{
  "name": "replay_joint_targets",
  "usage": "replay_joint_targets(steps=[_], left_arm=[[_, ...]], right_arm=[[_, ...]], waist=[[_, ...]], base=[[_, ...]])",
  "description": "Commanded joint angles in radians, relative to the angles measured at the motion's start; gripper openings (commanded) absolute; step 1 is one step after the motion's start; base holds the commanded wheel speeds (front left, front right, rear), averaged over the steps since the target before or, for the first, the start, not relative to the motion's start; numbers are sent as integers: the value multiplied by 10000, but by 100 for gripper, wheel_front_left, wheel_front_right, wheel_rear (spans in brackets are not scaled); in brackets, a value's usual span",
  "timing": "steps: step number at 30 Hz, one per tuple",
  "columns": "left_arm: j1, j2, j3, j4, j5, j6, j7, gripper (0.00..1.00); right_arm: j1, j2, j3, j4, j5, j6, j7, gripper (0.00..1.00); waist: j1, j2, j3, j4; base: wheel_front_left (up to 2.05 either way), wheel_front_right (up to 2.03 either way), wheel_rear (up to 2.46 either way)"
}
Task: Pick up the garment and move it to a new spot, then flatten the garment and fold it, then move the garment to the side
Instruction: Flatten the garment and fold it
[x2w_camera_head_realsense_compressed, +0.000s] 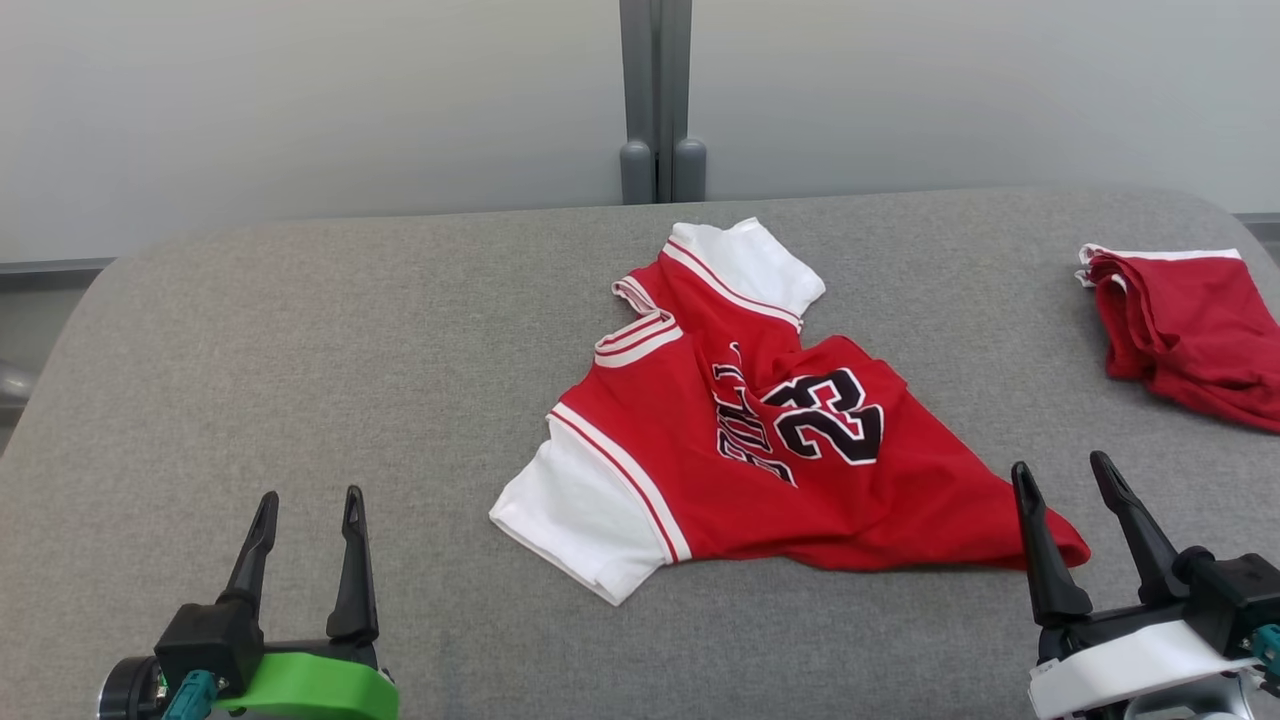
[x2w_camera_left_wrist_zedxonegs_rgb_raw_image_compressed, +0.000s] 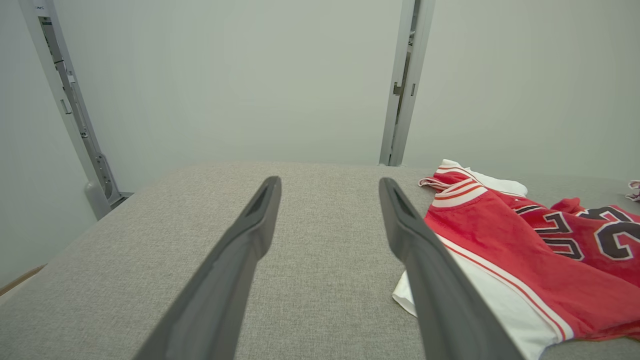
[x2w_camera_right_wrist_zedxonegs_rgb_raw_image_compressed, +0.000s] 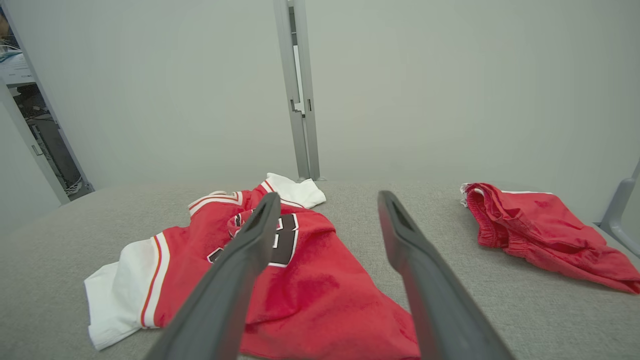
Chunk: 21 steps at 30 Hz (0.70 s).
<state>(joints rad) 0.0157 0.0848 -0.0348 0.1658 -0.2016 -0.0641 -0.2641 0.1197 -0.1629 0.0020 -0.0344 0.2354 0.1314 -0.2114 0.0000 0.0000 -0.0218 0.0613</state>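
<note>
A red jersey (x2w_camera_head_realsense_compressed: 740, 440) with white sleeves and a black "23" lies crumpled in the middle of the grey table (x2w_camera_head_realsense_compressed: 300, 350). It also appears at the right of the left wrist view as the jersey (x2w_camera_left_wrist_zedxonegs_rgb_raw_image_compressed: 525, 240) and left of centre in the right wrist view as the jersey (x2w_camera_right_wrist_zedxonegs_rgb_raw_image_compressed: 300, 280). My left gripper (x2w_camera_head_realsense_compressed: 308, 500) hovers open near the table's front left, well apart from the cloth. My right gripper (x2w_camera_head_realsense_compressed: 1062, 470) is open at the front right, just beside the jersey's lower right corner. Nothing sits between either pair of fingers.
A second red garment (x2w_camera_head_realsense_compressed: 1190, 330), bunched up with a white trim, lies at the table's far right edge; it shows as the red garment (x2w_camera_right_wrist_zedxonegs_rgb_raw_image_compressed: 540, 235) in the right wrist view. A grey post (x2w_camera_head_realsense_compressed: 655, 100) stands behind the table against the pale wall.
</note>
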Motion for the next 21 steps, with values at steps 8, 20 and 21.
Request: replay_joint_targets(steps=[8, 20, 21], left_arm=[[184, 141, -56, -75, -146, 112, 25, 100], [171, 215, -117, -119, -203, 171, 36, 100], [166, 217, -122, -118, -216, 178, 35, 100]], right_arm=[[186, 35, 68, -198, -80, -17, 105, 100], [185, 13, 54, -190, -57, -17, 130, 100], [181, 3, 53, -169, -42, -17, 117, 100]], waist=[[0, 0, -10, 1], [0, 0, 60, -16], [0, 0, 63, -15]], base=[[0, 0, 0], [0, 0, 0], [0, 0, 0]])
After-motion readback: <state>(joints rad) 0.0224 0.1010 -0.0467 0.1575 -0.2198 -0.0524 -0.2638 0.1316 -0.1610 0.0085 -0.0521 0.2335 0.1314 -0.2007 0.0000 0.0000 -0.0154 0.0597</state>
